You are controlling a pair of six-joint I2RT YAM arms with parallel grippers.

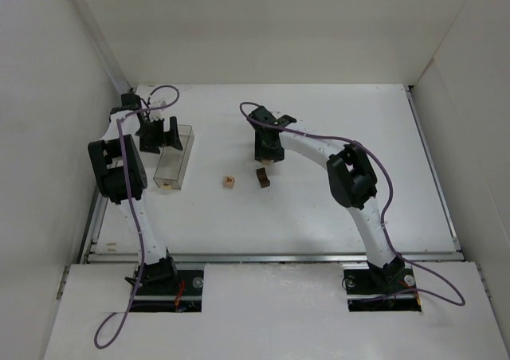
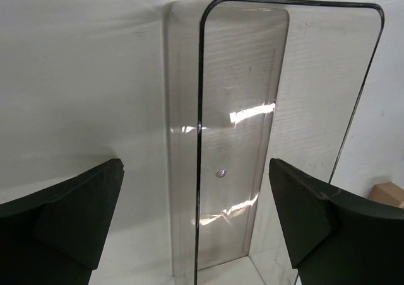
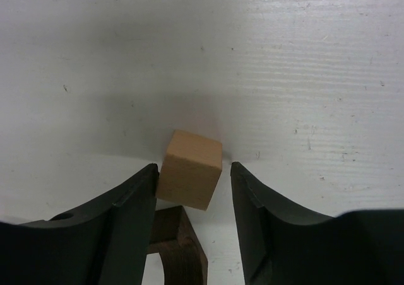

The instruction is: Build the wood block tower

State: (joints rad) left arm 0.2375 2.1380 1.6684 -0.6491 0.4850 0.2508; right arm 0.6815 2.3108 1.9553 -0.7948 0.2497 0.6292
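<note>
A light tan wood block (image 3: 189, 169) sits tilted between the fingers of my right gripper (image 3: 194, 171). It touches the left finger, and a small gap separates it from the right finger (image 3: 265, 215). The jaws are open. A dark brown block (image 3: 177, 247) lies just behind it, nearer the wrist; it also shows in the top view (image 1: 262, 178). Another tan block (image 1: 229, 181) lies alone on the table to the left. My left gripper (image 2: 196, 178) is wide open and empty above the clear plastic box (image 2: 240, 140). A tan block (image 2: 386, 194) lies by the box's near end. No tower is visible.
The clear box (image 1: 175, 158) lies lengthwise at the left of the white table (image 1: 335, 209). White walls enclose the table on the left, back and right. The right arm (image 1: 351, 177) reaches in over the middle.
</note>
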